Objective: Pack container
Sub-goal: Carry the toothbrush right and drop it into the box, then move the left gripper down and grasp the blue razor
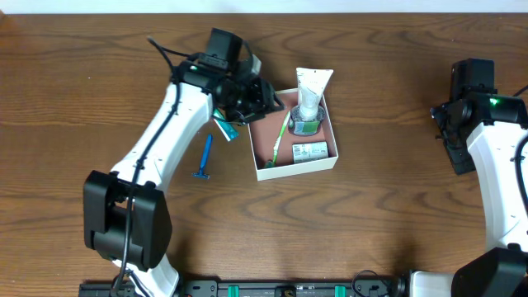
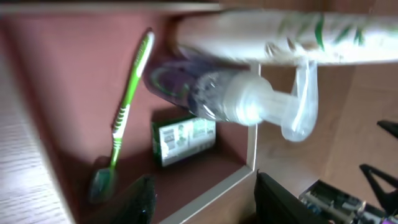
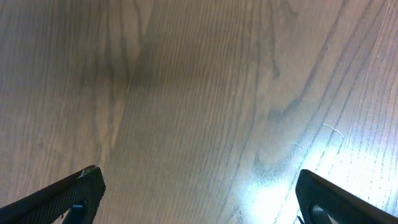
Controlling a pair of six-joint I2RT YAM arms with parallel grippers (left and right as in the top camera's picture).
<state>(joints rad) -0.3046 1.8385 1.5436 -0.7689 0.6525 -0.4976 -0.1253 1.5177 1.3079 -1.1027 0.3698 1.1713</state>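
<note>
Container (image 1: 265,134) holds toothbrush (image 1: 280,139), bottle (image 1: 305,120), tube (image 1: 313,82), carton (image 1: 308,151); left gripper (image 2: 208,202), right gripper (image 3: 199,193) both agape, empty

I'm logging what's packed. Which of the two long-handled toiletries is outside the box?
The blue razor, lying on the table left of the container; the green toothbrush lies inside it.
</note>
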